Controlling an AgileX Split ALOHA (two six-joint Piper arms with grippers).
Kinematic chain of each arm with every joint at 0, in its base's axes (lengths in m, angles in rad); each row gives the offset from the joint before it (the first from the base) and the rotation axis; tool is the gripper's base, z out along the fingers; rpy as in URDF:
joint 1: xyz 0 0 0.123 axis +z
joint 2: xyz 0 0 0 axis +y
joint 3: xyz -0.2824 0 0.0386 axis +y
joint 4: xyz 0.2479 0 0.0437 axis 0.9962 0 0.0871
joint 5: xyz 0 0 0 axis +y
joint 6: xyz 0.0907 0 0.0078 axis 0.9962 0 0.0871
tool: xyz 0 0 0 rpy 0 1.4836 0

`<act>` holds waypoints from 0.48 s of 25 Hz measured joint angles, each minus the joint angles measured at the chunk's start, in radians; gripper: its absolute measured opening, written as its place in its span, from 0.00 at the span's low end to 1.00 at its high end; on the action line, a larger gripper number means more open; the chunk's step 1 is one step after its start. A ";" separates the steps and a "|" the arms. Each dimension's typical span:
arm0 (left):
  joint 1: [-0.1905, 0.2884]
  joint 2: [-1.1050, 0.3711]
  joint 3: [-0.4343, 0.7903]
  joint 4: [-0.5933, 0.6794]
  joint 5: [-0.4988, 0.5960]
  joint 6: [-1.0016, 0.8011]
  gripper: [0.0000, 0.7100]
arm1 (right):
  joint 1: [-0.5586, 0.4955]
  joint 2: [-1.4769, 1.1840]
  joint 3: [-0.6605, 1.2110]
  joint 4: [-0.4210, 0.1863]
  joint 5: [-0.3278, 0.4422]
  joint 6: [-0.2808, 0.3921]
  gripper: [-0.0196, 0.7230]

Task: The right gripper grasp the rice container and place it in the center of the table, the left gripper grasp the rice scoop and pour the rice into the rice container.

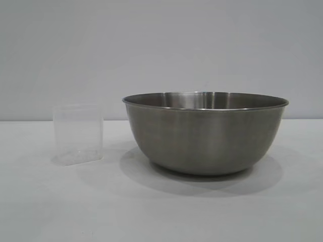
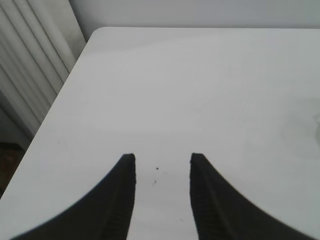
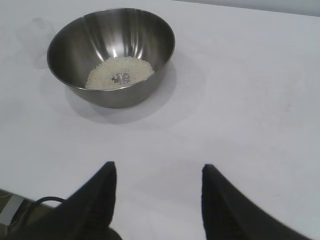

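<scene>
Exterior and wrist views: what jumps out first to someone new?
The big steel rice container dominates, standing upright on the white table, with a pale layer of rice on its bottom in the right wrist view. Beside it, at the exterior view's left and apart from it, stands the small clear rice scoop, upright and apparently empty. The left gripper and right gripper both hang open over bare table, holding nothing.

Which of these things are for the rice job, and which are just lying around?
For the job:
- big round steel bowl
- off-white rice inside it
- small clear plastic cup, standing beside the bowl
- black left gripper, open
- black right gripper, open
- white table

Just lying around:
- nothing visible
</scene>
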 joint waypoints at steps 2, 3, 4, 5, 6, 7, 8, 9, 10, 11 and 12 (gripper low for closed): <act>0.000 -0.039 -0.050 -0.042 0.062 0.063 0.31 | 0.000 0.000 0.000 0.000 0.000 0.000 0.53; 0.000 -0.049 -0.074 -0.056 0.106 0.084 0.31 | 0.000 0.000 0.000 0.000 0.000 0.000 0.53; 0.000 -0.058 -0.093 -0.065 0.155 0.100 0.31 | 0.000 0.000 0.000 0.000 0.000 0.000 0.53; 0.000 -0.062 -0.105 -0.074 0.196 0.107 0.31 | 0.000 0.000 0.000 0.000 0.000 0.000 0.53; 0.000 -0.068 -0.115 -0.080 0.242 0.112 0.31 | 0.000 0.000 0.000 0.000 0.000 0.000 0.53; 0.000 -0.073 -0.123 -0.086 0.280 0.118 0.31 | 0.000 0.000 0.000 0.000 0.000 0.000 0.53; 0.000 -0.084 -0.127 -0.091 0.307 0.118 0.31 | 0.000 0.000 0.000 0.000 0.000 0.000 0.53; 0.000 -0.094 -0.130 -0.105 0.325 0.118 0.31 | 0.000 0.000 0.000 0.000 0.000 0.000 0.53; 0.000 -0.110 -0.134 -0.115 0.346 0.120 0.31 | 0.000 0.000 0.000 0.000 0.000 0.000 0.53; 0.000 -0.129 -0.136 -0.125 0.369 0.122 0.31 | 0.000 0.000 0.000 0.000 0.000 0.000 0.53; 0.000 -0.148 -0.138 -0.132 0.388 0.123 0.31 | 0.000 0.000 0.000 0.000 0.000 0.000 0.53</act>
